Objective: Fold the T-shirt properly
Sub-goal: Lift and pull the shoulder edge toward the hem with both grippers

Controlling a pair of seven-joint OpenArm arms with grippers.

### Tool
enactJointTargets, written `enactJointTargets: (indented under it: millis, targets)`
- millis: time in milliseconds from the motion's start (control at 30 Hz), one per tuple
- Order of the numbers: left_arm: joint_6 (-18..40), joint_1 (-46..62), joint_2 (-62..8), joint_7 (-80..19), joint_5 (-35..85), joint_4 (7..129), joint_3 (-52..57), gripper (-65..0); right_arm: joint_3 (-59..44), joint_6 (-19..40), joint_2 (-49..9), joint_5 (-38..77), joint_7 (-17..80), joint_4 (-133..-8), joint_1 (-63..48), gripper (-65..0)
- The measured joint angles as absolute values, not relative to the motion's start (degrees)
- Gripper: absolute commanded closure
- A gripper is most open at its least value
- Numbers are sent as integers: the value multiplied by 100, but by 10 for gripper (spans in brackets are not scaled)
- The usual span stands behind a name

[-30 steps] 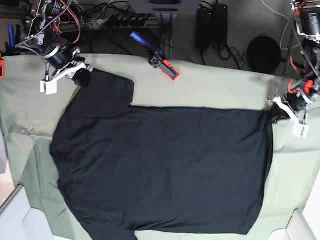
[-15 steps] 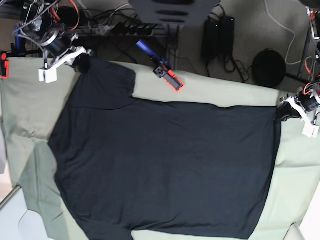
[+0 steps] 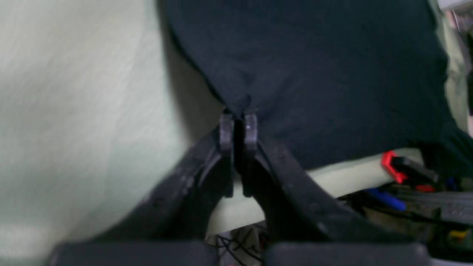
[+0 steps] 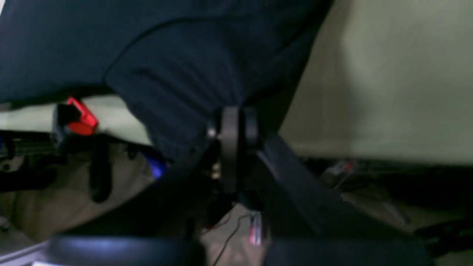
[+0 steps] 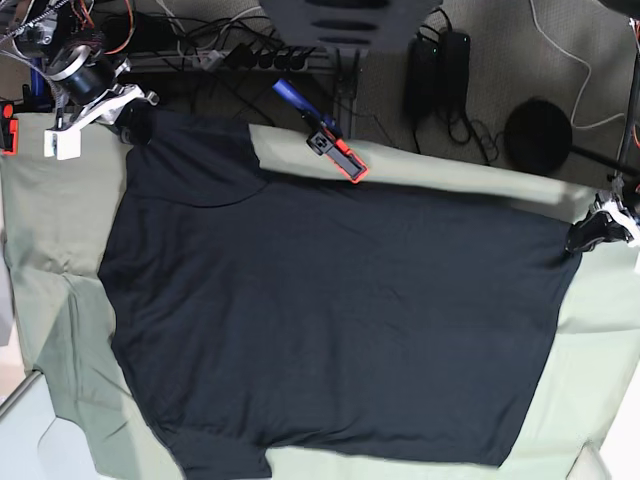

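The black T-shirt (image 5: 330,320) has its back edge held up off the pale green sheet (image 5: 50,220), pulled taut between both arms. At the base view's upper left, my right gripper (image 5: 135,122) is shut on the edge of a sleeve. The right wrist view shows the T-shirt (image 4: 177,74) bunching into the closed right gripper (image 4: 234,120). At the base view's far right edge, my left gripper (image 5: 582,238) is shut on the shirt's corner. In the left wrist view the T-shirt (image 3: 314,66) tapers to a pinched point in the left gripper (image 3: 237,120). The neck is not visible.
A red and black clamp (image 5: 337,153) with a blue handle sits at the sheet's back edge, just beyond the shirt's upper hem. Behind the table are cables, black power bricks (image 5: 435,60) and a round black disc (image 5: 538,135). The sheet's bare margins show left and right.
Both grippers have moved outward with the cloth: the right one up and to the left, the left one toward the right edge. The shirt is stretched wider.
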State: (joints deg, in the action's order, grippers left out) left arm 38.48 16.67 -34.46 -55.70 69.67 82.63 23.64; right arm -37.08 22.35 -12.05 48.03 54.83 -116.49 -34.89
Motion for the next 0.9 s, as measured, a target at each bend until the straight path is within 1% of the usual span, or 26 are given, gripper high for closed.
enactJointTargets:
  millis: [100,233,367,467,700,900]
  targets:
    - [3850,1647,-3448,-5559,6989,8523,2364,0,-3712,2235,-1205,4779,5494,-11758,-3297,0]
    - [3854,1479,-3446,-5520,6921,8549,2364,0,-3712,2235,-1205,4661,5500,-11758,-2864,0]
    - [3854,1227,-3446,-5218,6469,8552,2314,0,-3699,2239,-1205,4510,5433,-11758,-2438,0]
    - [3861,978,-3444,-5048,6114,8510,2082,0,-3597,2246,-1208,4425,5382,-11684,-2182,0]
    - [3887,84,-3249,-4805,5655,7649,1529,0,-3194,2250,-1439,4123,5249,-10984,-1385,0]
    - [3894,-727,-3129,-4609,5426,6925,1396,0,-2888,2255,-1667,4023,5188,-10127,-467,0]
